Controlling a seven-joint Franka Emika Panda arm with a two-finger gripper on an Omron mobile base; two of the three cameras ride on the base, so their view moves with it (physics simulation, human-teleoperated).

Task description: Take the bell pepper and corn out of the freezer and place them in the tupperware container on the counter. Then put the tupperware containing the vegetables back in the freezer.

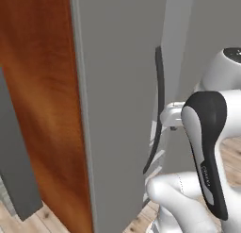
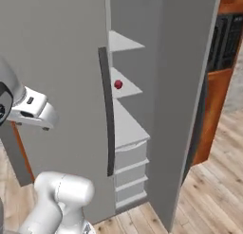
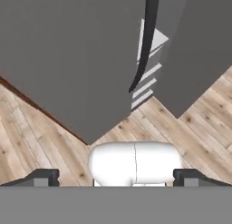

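The freezer (image 2: 185, 86) is a tall grey cabinet whose flat door (image 1: 117, 109) is swung partly open. A long dark vertical handle (image 2: 107, 114) runs down the door's edge. The bell pepper (image 2: 118, 84) is a small red lump on a pale shelf (image 2: 127, 126) inside. The corn, the tupperware container and the counter are out of view. My gripper (image 3: 117, 178) is open with nothing between its widely spread fingertips (image 3: 43, 177). It looks down at the door, the handle (image 3: 145, 41) and the floor, and is apart from the handle.
A brown wooden panel (image 1: 42, 109) stands left of the freezer door. Pale drawers (image 2: 130, 171) fill the freezer's lower part. A brown cabinet (image 2: 223, 62) with dark contents stands to the right. Wooden floor (image 2: 209, 190) lies in front.
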